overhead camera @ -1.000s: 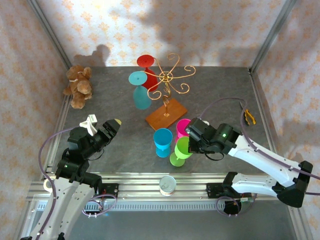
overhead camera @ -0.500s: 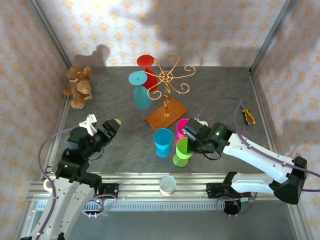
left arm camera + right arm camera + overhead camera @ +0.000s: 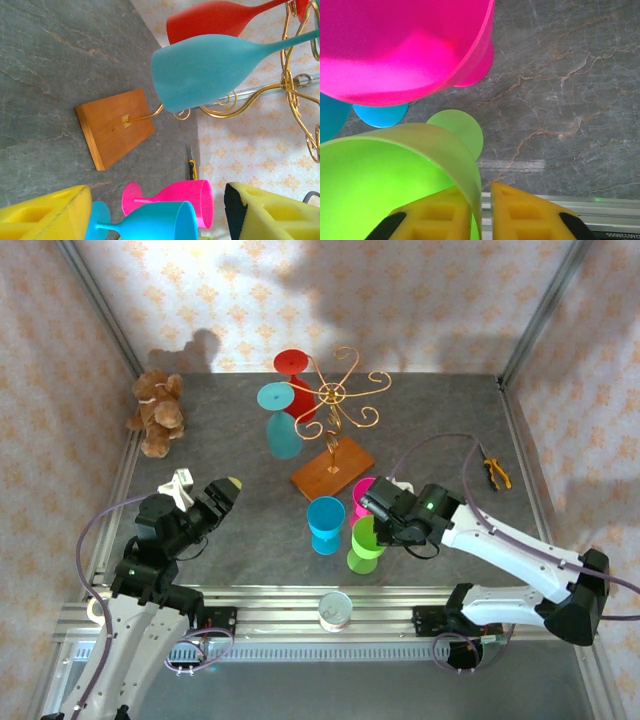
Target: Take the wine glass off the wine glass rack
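The wine glass rack [image 3: 335, 400], gold wire on a wooden base [image 3: 333, 470], stands mid-table. A red wine glass [image 3: 293, 375] and a teal wine glass [image 3: 278, 415] hang from it; in the left wrist view the teal glass [image 3: 210, 70] hangs in front of the red one [image 3: 215, 17]. A green glass [image 3: 366, 543] stands upright next to a blue glass [image 3: 325, 523] and a pink glass [image 3: 365, 495]. My right gripper [image 3: 375, 522] straddles the green rim [image 3: 465, 160]: one finger is inside the bowl, and a thin gap shows at the other [image 3: 530, 210]. My left gripper [image 3: 205, 488] hovers open at the near left.
A teddy bear [image 3: 157, 412] lies at the far left. Yellow-handled pliers [image 3: 498, 473] rest by the right wall. A small round tin [image 3: 335, 610] sits on the front rail. Open table lies between the left gripper and the rack.
The green glass has gone from tilted to upright on the table as the right gripper shifted slightly left. The right jaws have eased apart. The left arm is still.
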Controlling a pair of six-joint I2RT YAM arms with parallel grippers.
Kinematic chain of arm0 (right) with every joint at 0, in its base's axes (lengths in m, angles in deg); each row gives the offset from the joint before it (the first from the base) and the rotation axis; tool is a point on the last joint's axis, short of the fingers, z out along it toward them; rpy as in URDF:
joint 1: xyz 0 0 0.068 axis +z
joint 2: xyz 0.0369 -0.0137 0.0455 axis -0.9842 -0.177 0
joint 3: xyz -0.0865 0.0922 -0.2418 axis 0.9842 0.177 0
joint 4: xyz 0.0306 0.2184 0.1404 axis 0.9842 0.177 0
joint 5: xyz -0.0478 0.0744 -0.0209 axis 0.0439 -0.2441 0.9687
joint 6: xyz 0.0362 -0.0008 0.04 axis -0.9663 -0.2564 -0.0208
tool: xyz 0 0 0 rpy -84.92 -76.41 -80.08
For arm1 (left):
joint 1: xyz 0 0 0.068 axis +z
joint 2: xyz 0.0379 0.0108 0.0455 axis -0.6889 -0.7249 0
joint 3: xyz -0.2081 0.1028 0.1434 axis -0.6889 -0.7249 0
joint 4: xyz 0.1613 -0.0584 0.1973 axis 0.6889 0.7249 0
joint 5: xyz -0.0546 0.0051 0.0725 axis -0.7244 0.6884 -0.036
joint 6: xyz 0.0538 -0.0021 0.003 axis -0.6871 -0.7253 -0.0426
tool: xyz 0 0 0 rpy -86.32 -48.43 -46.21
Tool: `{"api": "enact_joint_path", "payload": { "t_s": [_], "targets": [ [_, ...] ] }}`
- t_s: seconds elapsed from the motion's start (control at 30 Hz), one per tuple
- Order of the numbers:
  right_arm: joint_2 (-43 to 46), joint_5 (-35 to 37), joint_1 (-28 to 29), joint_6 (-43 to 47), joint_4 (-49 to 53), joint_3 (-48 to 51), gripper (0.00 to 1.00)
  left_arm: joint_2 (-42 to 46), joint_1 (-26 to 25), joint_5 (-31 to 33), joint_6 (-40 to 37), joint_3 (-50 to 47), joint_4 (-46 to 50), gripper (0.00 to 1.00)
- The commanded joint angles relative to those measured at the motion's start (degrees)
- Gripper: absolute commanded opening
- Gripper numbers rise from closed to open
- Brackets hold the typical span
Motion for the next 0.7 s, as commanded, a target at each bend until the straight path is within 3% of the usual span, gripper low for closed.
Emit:
{"api": "enact_joint_path", "payload": {
  "t_s": [0.0, 0.23, 0.67],
  "targets": [
    [-0.6, 2.5, 0.4, 0.3, 1.5, -1.1, 0.21, 0.2, -0.3, 1.5, -1.8, 0.0, 1.1, 0.69],
    [-0.6, 2.7, 0.3, 0.1, 1.5, -2.7, 0.34, 0.3, -0.3, 1.4, -2.2, 0.0, 1.2, 0.69],
    [2.4, 1.0, 0.3, -0.4, 4.6, -12.4, 0.4, -1.3, -0.3, 0.8, -2.4, 1.5, 0.3, 0.69]
  ]
}}
